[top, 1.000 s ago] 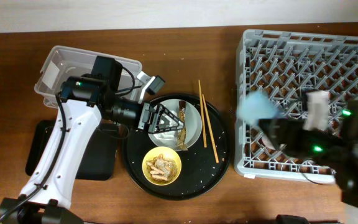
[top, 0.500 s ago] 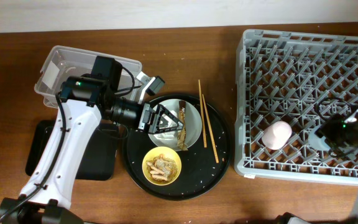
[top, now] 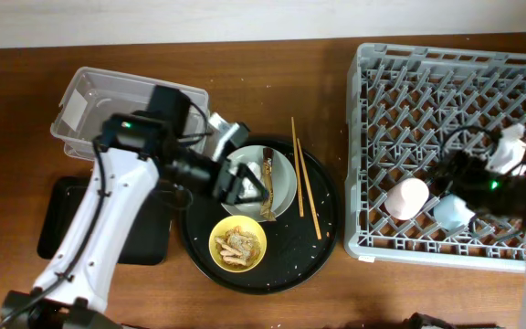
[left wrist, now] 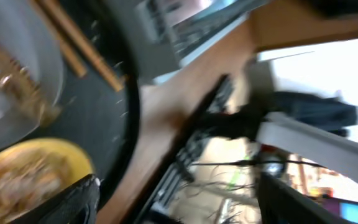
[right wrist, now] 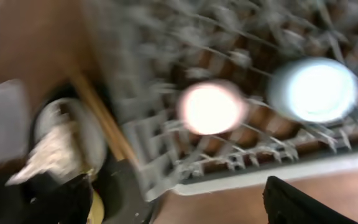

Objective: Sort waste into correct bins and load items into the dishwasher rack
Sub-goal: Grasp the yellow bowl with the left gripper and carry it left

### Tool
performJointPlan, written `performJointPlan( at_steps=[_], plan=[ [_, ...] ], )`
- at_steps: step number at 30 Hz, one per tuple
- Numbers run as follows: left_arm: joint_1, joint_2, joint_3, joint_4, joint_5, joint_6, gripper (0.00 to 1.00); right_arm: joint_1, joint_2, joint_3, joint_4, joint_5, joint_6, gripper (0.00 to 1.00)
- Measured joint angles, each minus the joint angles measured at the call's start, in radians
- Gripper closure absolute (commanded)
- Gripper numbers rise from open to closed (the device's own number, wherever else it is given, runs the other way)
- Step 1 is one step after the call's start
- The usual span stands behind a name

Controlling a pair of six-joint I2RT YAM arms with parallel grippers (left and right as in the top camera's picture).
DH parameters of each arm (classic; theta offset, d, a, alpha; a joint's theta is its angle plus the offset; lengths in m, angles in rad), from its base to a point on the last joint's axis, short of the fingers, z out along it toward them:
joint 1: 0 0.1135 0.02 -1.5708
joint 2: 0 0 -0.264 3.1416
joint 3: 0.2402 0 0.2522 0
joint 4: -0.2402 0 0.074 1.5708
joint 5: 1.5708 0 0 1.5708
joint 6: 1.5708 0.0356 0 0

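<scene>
Overhead: on the brown wooden desk (top: 272,82), the square grey lattice rack (top: 446,82) fills the right. The rounded pink cup (top: 407,196) and blue cup (top: 450,212) sit side by side among its pegs. The right tool (top: 453,175) is a blur just above them. Centre-left, the left tool (top: 236,183) hangs over the smooth pale plate (top: 283,183), near the narrow wrapper (top: 268,192) and thin chopsticks (top: 301,183). The glossy yellow bowl (top: 238,245) is below.

Left wrist (badly smeared): dark fingers (left wrist: 73,202) spread wide, gripping nothing.

Right wrist: fingers (right wrist: 309,202) likewise wide, both cups at the upper right.
</scene>
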Motion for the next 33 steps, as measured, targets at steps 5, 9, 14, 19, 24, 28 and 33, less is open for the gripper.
performJointPlan(
  at_steps=[5,9,14,19,24,28,33],
  plan=[
    [-0.256,-0.021,-0.016,0.042,-0.437,-0.217,0.28,0.190,-0.203,0.010,0.019,-0.030,-0.029,0.02],
    [-0.463,-0.027,-0.179,0.172,-0.680,-0.451,0.55,0.225,-0.251,0.010,0.019,-0.024,-0.028,0.02],
    [-0.548,-0.029,-0.470,0.456,-0.776,-0.616,0.65,0.225,-0.234,0.010,0.007,-0.023,-0.028,0.02],
    [-0.563,-0.029,-0.565,0.567,-0.835,-0.659,1.00,0.225,-0.188,0.010,-0.003,-0.023,-0.028,0.02],
    [-0.568,-0.029,-0.567,0.595,-0.879,-0.637,0.99,0.225,-0.147,0.010,-0.016,-0.023,-0.028,0.02],
    [-0.571,-0.029,-0.567,0.600,-0.890,-0.615,0.90,0.225,-0.138,0.010,-0.026,-0.023,-0.028,0.02],
    [-0.571,0.011,-0.579,0.646,-0.925,-0.600,0.95,0.225,-0.138,0.010,-0.027,-0.023,-0.028,0.02]
  ],
)
